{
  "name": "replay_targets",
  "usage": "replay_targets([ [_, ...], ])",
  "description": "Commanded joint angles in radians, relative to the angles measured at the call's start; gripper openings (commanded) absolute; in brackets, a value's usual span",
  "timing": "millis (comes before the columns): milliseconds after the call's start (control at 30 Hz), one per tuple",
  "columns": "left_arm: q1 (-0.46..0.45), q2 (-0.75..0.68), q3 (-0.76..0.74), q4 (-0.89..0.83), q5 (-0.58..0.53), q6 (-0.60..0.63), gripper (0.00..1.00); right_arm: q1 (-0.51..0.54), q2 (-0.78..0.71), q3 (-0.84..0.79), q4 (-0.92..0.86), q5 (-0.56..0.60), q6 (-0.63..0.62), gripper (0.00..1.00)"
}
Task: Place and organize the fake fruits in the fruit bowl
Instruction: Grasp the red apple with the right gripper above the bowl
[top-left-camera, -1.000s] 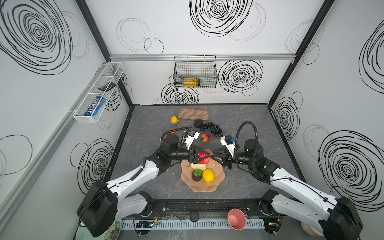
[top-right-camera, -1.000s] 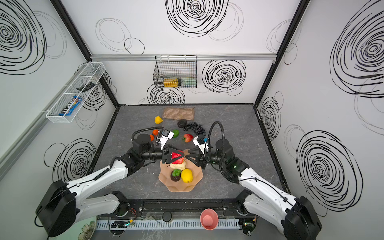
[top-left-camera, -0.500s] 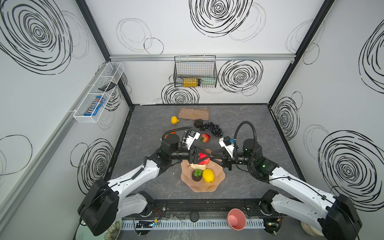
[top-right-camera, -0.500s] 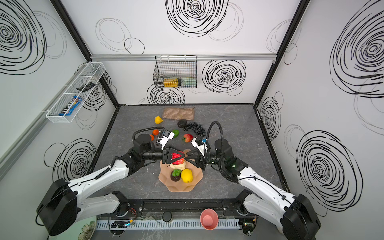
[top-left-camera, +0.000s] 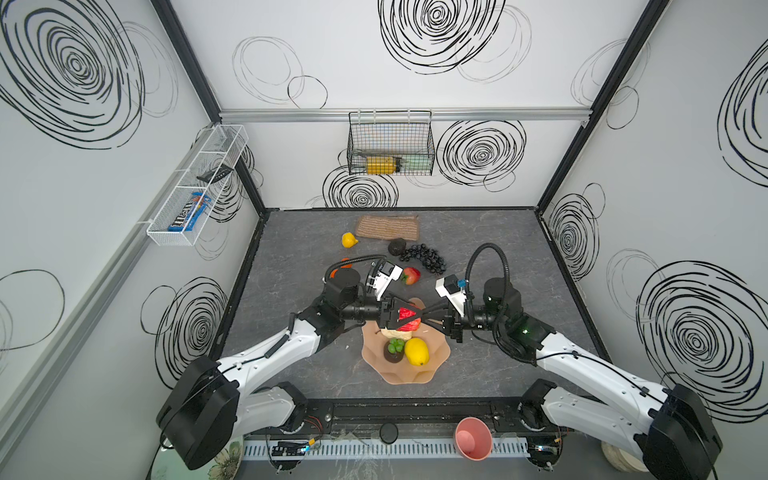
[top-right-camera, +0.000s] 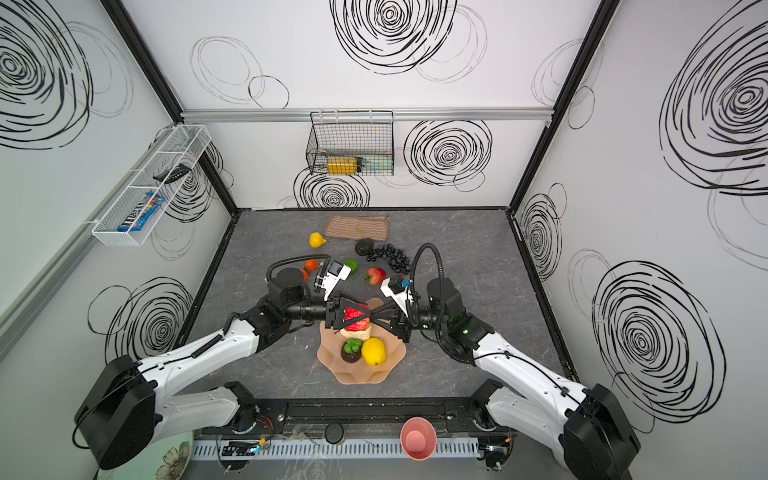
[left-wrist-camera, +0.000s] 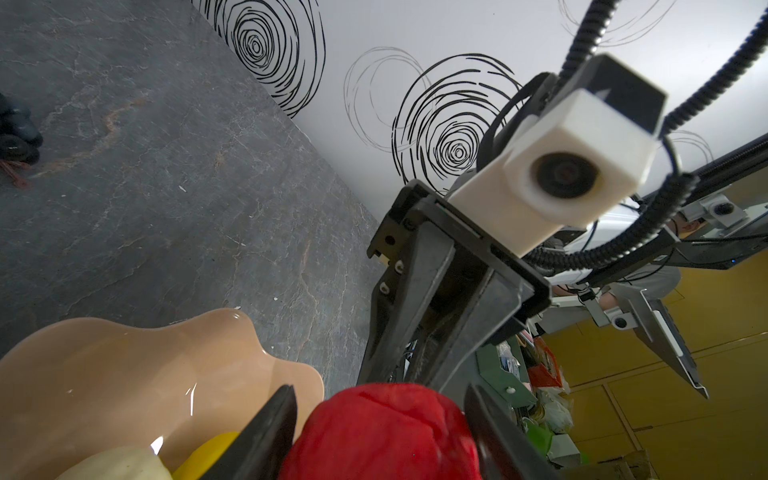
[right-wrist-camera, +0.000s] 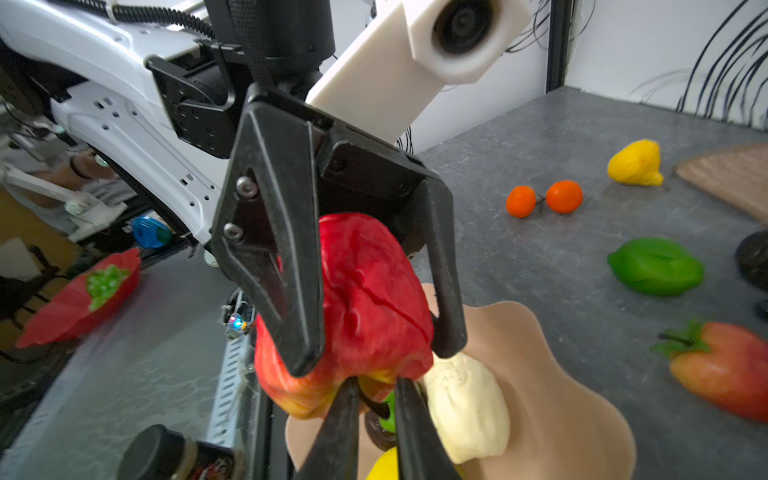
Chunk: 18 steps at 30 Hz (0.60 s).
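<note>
Gripping the apple (right-wrist-camera: 374, 291) with the left pincer (right-wrist-camera: 376, 353), one finger on each flank, well above the bowl (right-wrist-camera: 561, 395) and the pear (right-wrist-camera: 461, 407) inside. Meeting it from the opposite side with the right pincer (right-wrist-camera: 376, 392), narrow as a slit at the stem end (cannot tell about a real pinch on the stem, or only air). Already in the bowl: pear, lemon (top-left-camera: 416, 351), mangosteen (top-left-camera: 391, 356). Waiting on the desk (top-left-camera: 519, 232): oranges (right-wrist-camera: 544, 199), lime (right-wrist-camera: 656, 266), strawberry (right-wrist-camera: 723, 365), grapes (top-left-camera: 424, 255).

Probably a handing over, or a turning of the apple before putting it down.

Main danger: opening the left pincer too early, with only a thin stem in the right one. Then swinging, slipping out, falling on the pear, maybe rolling over the low wavy rim to the desk.

Second danger: knocking the tips together, being so near to each other, and twisting the apple out of the grip.

Third: pressing down on the pear and pushing it against the lemon.

Better to lower slowly and to let go only after resting the apple on something.
</note>
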Motion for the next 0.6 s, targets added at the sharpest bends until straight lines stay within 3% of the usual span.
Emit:
replay_targets([
  [0,-0.015,0.005,0.016,0.057,0.027,0.008,0.61,0.010,-0.013,0.025,0.017,-0.014,-0.015,0.12],
  [333,-0.013,-0.015,0.023,-0.016,-0.042,0.050,0.75,0.021,-0.037,0.023,0.009,0.009,-0.012,0.00],
  [567,-0.003,-0.015,0.023,-0.056,-0.084,0.063,0.83,0.025,-0.039,0.032,-0.013,0.054,-0.005,0.00],
])
